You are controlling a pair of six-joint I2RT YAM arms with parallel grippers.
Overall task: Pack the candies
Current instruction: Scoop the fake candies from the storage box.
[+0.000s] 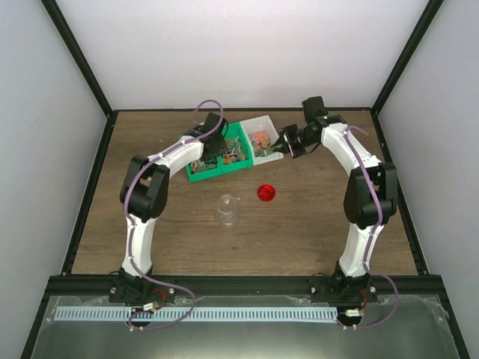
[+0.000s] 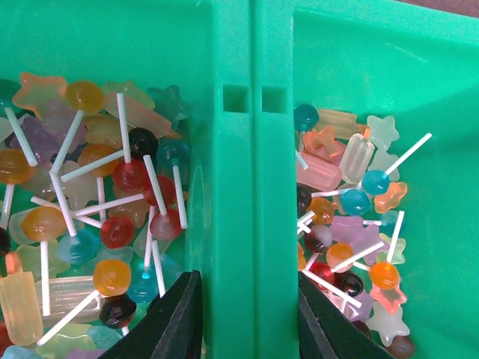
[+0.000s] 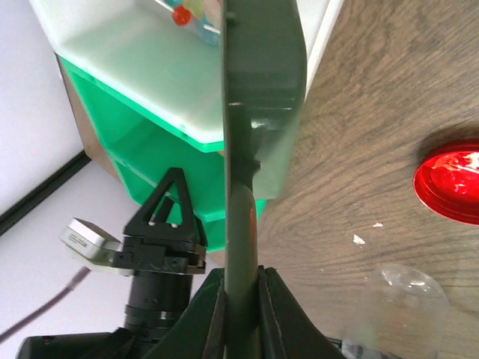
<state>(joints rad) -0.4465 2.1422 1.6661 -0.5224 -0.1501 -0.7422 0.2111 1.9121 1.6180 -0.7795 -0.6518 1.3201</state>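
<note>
Candies [image 2: 105, 217] fill two green bins [image 2: 247, 45], many of them on white sticks, with more candies [image 2: 352, 217] in the left-hand bin. My left gripper [image 2: 251, 321] is shut on the double wall between these bins, one finger in each. In the top view the left gripper [image 1: 217, 149] sits over the green bins [image 1: 196, 176]. A white bin [image 1: 267, 122] beside them holds more candies [image 1: 260, 139]. My right gripper [image 3: 242, 288] is shut on the handle of a dull green scoop [image 3: 258, 90], seen edge-on beside the white bin [image 3: 150, 67]. In the top view the right gripper [image 1: 287, 142] hangs at that bin's right edge.
A clear jar [image 1: 227, 209] stands open on the wooden table [image 1: 314, 232] in front of the bins. A round red lid [image 1: 266, 193] lies to its right. The right wrist view shows the lid [image 3: 451, 183], the jar [image 3: 400, 307] and the left arm's wrist [image 3: 168, 224] by the green bin [image 3: 150, 157].
</note>
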